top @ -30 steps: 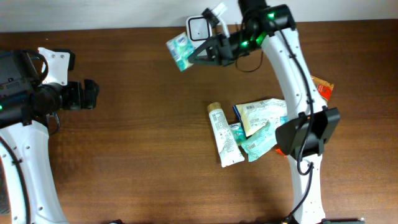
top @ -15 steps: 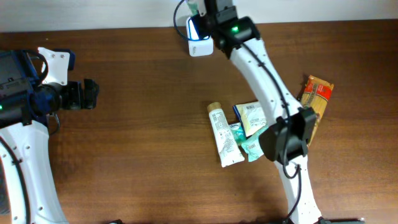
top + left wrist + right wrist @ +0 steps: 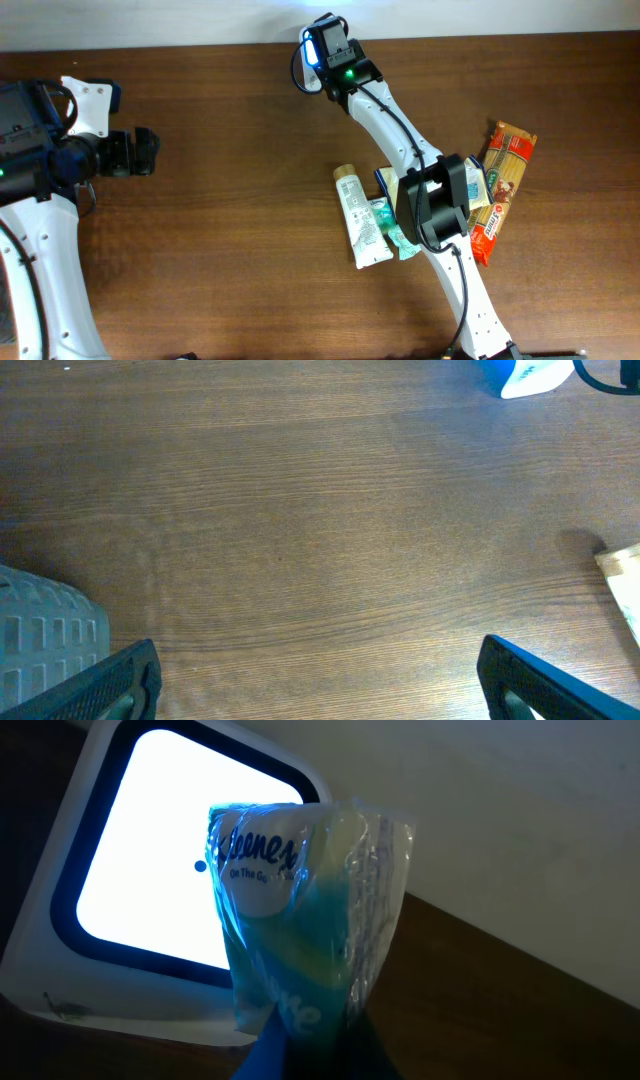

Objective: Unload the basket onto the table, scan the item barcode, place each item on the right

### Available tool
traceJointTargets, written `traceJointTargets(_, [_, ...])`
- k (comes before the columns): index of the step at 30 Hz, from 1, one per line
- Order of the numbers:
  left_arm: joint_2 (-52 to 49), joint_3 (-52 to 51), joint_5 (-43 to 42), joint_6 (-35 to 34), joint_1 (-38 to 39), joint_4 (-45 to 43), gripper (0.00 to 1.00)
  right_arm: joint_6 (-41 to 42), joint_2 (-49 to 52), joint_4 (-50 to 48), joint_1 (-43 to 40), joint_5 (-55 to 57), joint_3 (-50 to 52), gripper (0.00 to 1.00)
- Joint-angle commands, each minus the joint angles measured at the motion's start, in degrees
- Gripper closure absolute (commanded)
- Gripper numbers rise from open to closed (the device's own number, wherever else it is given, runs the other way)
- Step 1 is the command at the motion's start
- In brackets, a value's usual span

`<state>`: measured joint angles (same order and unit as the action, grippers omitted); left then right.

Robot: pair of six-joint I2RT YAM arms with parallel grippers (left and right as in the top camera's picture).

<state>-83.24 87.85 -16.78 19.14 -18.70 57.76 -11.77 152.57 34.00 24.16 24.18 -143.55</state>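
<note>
A teal and white Kleenex tissue pack [image 3: 300,910] is pinched from below in my right gripper [image 3: 320,1055], which is shut on it. The pack stands upright right in front of the scanner's glowing white window [image 3: 140,890]. From overhead, the right gripper [image 3: 327,42] reaches to the table's far edge over the scanner [image 3: 309,50] and hides the pack. My left gripper [image 3: 150,152] hovers wide open at the table's left, and its fingers [image 3: 125,682] frame bare wood. The scanner [image 3: 525,375] shows at the top right of the left wrist view.
A pile of items lies right of centre: a cream tube [image 3: 358,215], teal packets [image 3: 405,232] and an orange pasta packet [image 3: 503,185]. The tube's end [image 3: 625,575] pokes into the left wrist view. The table's far edge meets a white wall.
My right arm has swung the tissue pack from left of the scanner to directly in front of its window, and its elbow has moved left. The left arm has not moved.
</note>
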Motion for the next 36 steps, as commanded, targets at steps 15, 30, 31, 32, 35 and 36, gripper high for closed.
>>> traceJointTargets(15, [-0.04, 0.13, -0.83, 0.68, 0.15, -0.07, 0.01, 0.26, -25.77, 37.62, 9.46, -21.29, -0.13, 0.89])
traceJointTargets(30, [-0.04, 0.13, -0.83, 0.68, 0.17, -0.07, 0.01, 39.3, -41.79, 63.32, 10.8, 0.07, 1.77, 0.87])
traceJointTargets(31, [-0.04, 0.13, -0.83, 0.68, 0.17, -0.07, 0.01, 39.28, -41.48, 63.32, 10.05, -2.54, 3.45, 0.84])
traceJointTargets(32, [-0.04, 0.13, -0.83, 0.68, 0.15, -0.07, 0.01, 39.3, -41.44, 63.34, 9.4, -3.21, 5.42, 0.78])
traceJointTargets(35, [-0.04, 0.13, -0.83, 0.68, 0.15, -0.07, 0.01, 39.28, -41.46, 63.32, 9.14, -3.69, 9.68, 0.01])
traceJointTargets(36, [-0.04, 0.13, -0.83, 0.68, 0.17, -0.04, 0.01, 39.28, -41.46, 63.32, 9.18, -5.6, 10.01, 0.01])
